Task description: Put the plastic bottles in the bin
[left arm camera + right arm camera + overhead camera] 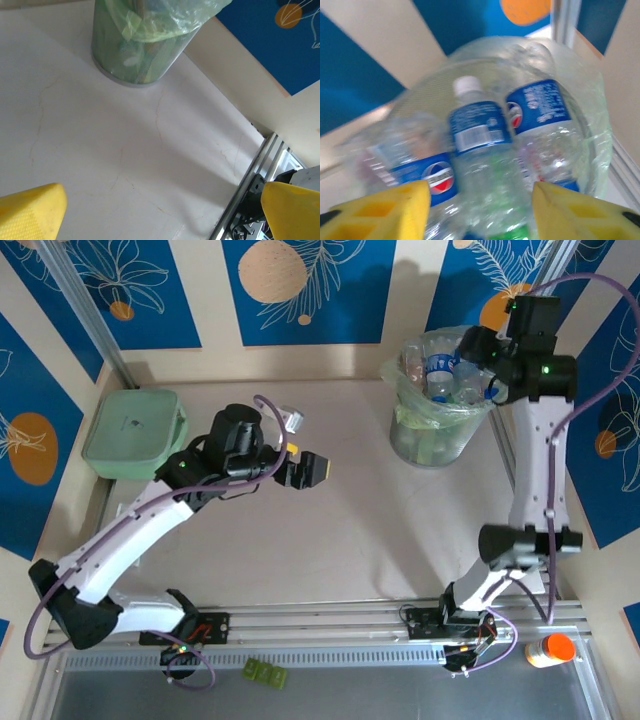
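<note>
Plastic bottles [480,130] are lying heaped inside the bin [430,445], where the right gripper [480,200] is hovering with jaws half parted, apparently holding nothing, though blur is obscuring contact. The left gripper [318,470] is gaping wide, empty, over the table [125,150]. A finger snagging the liner [165,20] could be tipping bottles out.

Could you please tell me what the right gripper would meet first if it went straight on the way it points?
Probably the white-capped bottle lying on top in the bin, though depth is unclear.
</note>
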You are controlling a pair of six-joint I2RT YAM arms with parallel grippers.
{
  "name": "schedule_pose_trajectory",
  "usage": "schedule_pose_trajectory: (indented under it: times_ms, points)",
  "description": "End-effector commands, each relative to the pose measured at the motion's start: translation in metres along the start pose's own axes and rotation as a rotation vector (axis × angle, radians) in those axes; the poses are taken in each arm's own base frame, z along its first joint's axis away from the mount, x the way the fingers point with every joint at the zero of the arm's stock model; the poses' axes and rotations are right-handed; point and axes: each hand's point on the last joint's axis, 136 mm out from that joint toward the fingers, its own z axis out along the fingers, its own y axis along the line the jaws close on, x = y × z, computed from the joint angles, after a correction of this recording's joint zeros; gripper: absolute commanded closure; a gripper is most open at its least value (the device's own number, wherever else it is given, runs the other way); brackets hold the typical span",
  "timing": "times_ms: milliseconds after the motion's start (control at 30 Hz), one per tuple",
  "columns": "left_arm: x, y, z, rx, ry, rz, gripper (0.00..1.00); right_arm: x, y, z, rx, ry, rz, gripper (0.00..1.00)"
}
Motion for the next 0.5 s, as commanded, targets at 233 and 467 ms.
schedule_pose_trajectory:
  times_ms: [233, 467]
  points:
    - [-0.052, 0.053, -0.089, -0.407, -0.437, 0.131, 0.01, 0.129, 0.135, -0.106, -0.679, -0.204, -0.496, 0.01]
    - [-0.021, 0.08, -0.127, -0.576, -0.983, 0.488, 0.01, 0.22, 0.107, -0.089, -0.755, -0.349, -0.587, 0.01]
